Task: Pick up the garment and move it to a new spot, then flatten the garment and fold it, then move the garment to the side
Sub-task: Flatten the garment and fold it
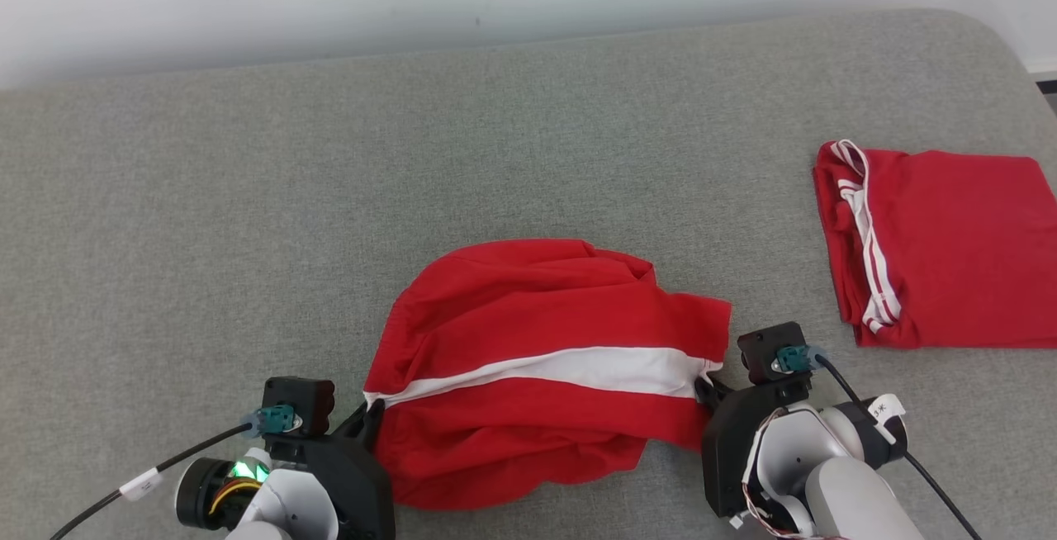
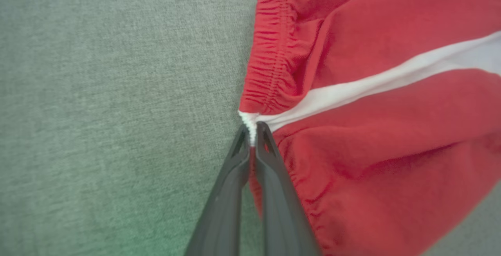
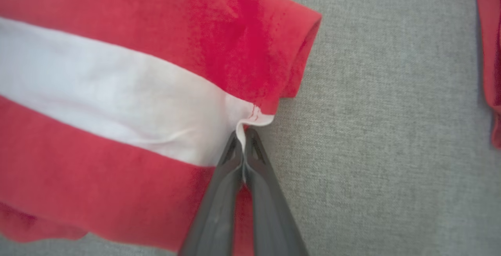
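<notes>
Clamped on the red garment [image 1: 528,309] at either end of its white stripe [image 1: 578,367]: left end effector [image 2: 250,130] at the waistband [image 2: 270,52], right end effector [image 3: 244,135] at the hem [image 3: 301,52]. Bunched at the worktop's [image 1: 248,193] near middle, apart from folded red cloth [image 1: 958,251].

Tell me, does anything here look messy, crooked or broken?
The striped red garment in the middle lies bunched and wrinkled on the grey surface, unlike the neatly folded garment at the right. Nothing looks torn or spilled.
</notes>
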Controlling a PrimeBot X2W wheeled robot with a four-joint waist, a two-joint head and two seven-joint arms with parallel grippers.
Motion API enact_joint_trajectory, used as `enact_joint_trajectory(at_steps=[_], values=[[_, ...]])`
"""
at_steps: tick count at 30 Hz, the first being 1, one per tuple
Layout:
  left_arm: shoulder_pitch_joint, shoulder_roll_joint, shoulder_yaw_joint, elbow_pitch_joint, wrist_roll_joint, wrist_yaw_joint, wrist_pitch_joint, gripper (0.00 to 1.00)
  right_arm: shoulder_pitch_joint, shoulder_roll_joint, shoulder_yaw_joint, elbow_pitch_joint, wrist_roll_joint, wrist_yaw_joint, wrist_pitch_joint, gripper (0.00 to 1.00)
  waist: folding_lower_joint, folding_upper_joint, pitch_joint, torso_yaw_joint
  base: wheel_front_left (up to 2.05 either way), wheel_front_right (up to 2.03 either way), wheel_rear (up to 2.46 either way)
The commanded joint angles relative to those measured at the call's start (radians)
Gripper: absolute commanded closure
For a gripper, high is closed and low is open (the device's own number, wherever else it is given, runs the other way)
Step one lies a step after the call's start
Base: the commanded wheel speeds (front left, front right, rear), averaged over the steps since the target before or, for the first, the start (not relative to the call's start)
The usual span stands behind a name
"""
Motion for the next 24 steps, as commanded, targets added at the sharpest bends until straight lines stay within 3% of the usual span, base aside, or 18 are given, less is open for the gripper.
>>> enact_joint_trajectory(at_steps=[1, 9, 17, 24], values=[[0.007, 0.007, 0.001, 0.010, -0.007, 0.002, -0.003, 1.00, 0.040, -0.002, -0.003, 0.015, -0.015, 0.002, 0.018, 1.00, 0.0000, 0.0000, -0.008, -0.004, 0.00, 0.00, 0.00], [-0.012, 0.000, 0.001, -0.008, 0.002, 0.006, -0.063, 1.00, 0.048, -0.003, -0.032, -0.037, -0.028, 0.001, -0.024, 1.00, 0.0000, 0.0000, -0.019, -0.017, 0.00, 0.00, 0.00], [-0.066, -0.032, 0.040, -0.062, 0.002, -0.006, -0.277, 1.00, -0.006, -0.001, -0.113, -0.127, -0.038, 0.001, -0.220, 1.00, 0.0000, 0.0000, -0.041, -0.015, 0.00, 0.00, 0.00], [-0.119, -0.057, 0.077, -0.137, -0.003, -0.020, -0.456, 1.00, -0.049, -0.002, -0.117, -0.187, -0.008, 0.001, -0.377, 1.00, 0.0000, 0.0000, -0.068, -0.010, 0.00, 0.00, 0.00]])
